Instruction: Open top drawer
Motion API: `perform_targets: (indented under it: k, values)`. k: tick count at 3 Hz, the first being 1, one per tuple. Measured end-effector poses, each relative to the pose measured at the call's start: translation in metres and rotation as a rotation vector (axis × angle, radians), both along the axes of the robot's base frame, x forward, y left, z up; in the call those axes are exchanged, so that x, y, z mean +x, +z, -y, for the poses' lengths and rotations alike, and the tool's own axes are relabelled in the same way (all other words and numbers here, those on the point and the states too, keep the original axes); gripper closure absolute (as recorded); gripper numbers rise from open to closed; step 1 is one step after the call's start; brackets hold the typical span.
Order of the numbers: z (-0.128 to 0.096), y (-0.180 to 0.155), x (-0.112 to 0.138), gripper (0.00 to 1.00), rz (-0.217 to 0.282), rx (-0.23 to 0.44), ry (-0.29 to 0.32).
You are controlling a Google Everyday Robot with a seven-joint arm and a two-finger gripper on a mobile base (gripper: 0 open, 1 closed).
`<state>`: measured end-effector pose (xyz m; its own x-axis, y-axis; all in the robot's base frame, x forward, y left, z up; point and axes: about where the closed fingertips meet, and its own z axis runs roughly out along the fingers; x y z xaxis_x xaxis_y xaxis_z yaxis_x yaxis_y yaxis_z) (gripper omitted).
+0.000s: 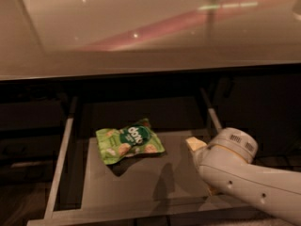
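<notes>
The top drawer [141, 187] stands pulled out beneath the table [141, 32], a green snack bag [129, 144] lying inside; the gripper [195, 144] sits at its right side, mostly hidden by the white arm [244, 178]

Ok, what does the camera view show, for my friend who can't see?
The top drawer stands pulled open under a countertop, with a green snack bag inside. A white robot arm reaches in from the right, its gripper mostly hidden beneath it at the drawer's right side.
</notes>
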<state>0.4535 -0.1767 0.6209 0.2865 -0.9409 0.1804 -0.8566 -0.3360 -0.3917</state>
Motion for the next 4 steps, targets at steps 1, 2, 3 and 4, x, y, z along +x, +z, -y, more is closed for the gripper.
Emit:
perform_targets:
  k: [1,2,3,4]
  values:
    - [0.008,-0.023,-0.032,0.00,-0.024,-0.042,0.011]
    - [0.013,-0.027,-0.049,0.00,-0.038,-0.067,0.015]
    - [0.013,-0.027,-0.049,0.00,-0.038,-0.066,0.015]
    - [0.012,-0.023,-0.043,0.00,-0.041,-0.052,0.009]
